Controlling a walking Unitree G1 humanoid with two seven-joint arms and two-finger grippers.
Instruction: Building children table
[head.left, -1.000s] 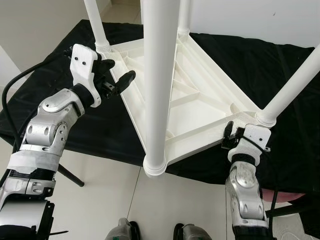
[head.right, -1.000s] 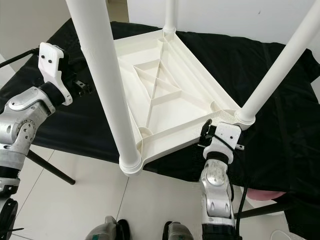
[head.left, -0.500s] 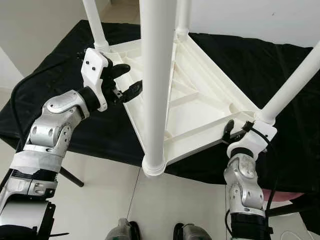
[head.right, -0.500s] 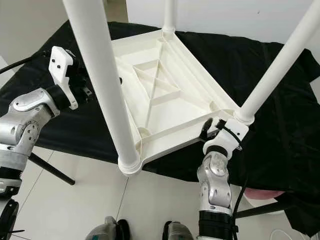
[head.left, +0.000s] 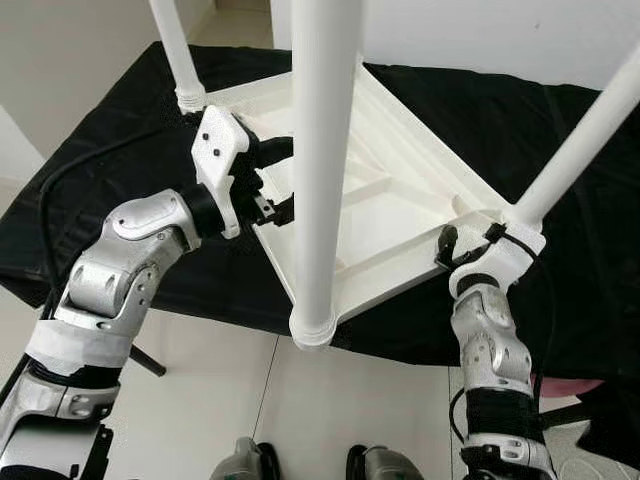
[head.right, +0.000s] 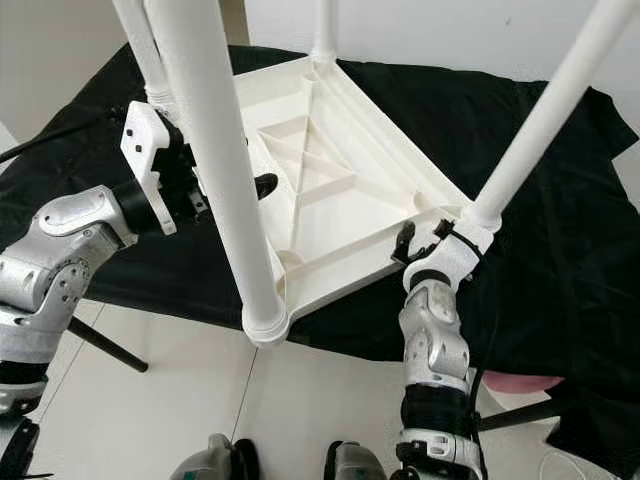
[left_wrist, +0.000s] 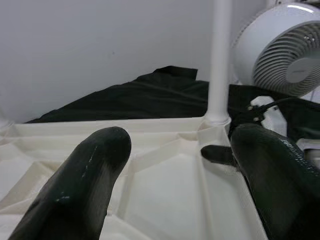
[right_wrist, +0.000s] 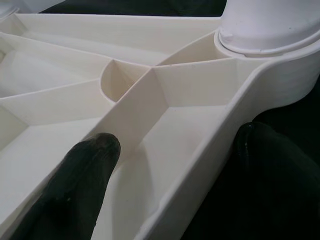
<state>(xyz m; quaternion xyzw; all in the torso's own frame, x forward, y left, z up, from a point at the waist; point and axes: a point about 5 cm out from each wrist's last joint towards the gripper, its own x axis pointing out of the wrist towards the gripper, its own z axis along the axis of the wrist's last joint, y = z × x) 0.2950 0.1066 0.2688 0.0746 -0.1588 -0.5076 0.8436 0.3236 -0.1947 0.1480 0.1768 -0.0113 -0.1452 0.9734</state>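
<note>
A white children's table (head.left: 400, 200) lies upside down on a black cloth (head.left: 560, 110). Its legs stick up: the near leg (head.left: 325, 150), the right leg (head.left: 585, 145) and the far-left leg (head.left: 170, 45). My left gripper (head.left: 281, 181) is open at the table's left rim, one finger above it and one lower, just behind the near leg. In the left wrist view the ribbed underside (left_wrist: 165, 165) lies between the left gripper's fingers (left_wrist: 85, 185). My right gripper (head.left: 466, 243) is open and straddles the rim (right_wrist: 200, 185) beside the right leg's socket (right_wrist: 270, 30).
The cloth-covered work surface ends just before the near leg's socket (head.left: 312, 328). Below are pale floor tiles (head.left: 200, 420) and my feet. A black cable (head.left: 70, 170) trails off my left wrist. A white fan (left_wrist: 285, 50) stands beyond the table's right side.
My left gripper has swung further right over the table's left rim. The right wrist has turned a little at its corner. The whole picture has shifted slightly.
</note>
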